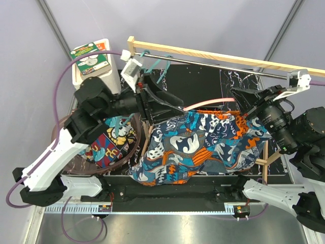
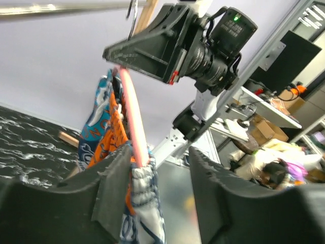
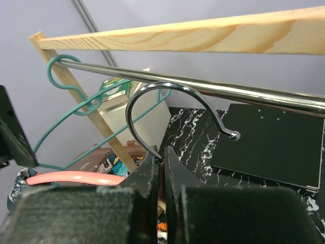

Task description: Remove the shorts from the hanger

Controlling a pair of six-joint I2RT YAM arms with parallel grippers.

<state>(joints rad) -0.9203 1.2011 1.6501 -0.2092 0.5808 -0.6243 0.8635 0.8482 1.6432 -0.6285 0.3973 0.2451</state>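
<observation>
The teal, orange and white shorts point(image 1: 203, 142) hang from a pink hanger point(image 1: 205, 104) below the rack's metal rail point(image 1: 213, 62). My left gripper point(image 1: 175, 104) is at the hanger's left end. In the left wrist view it point(image 2: 161, 151) stands open around the pink hanger arm point(image 2: 131, 107) and the bunched waistband point(image 2: 139, 188), which rest against the left finger. My right gripper point(image 3: 163, 152) is shut on the hanger's neck just below its metal hook point(image 3: 152, 91), which curves up beside the rail point(image 3: 264, 94). The comic-print shorts point(image 1: 106, 147) lie in a brown basket point(image 1: 133, 147) on the left.
A bare teal hanger point(image 1: 157, 68) hangs on the rail near the rack's left wooden post point(image 1: 131, 43). A wooden crossbar point(image 1: 203, 53) runs above the rail. A white box point(image 1: 94, 66) stands at the back left. The black marbled mat point(image 1: 238, 81) lies under the rack.
</observation>
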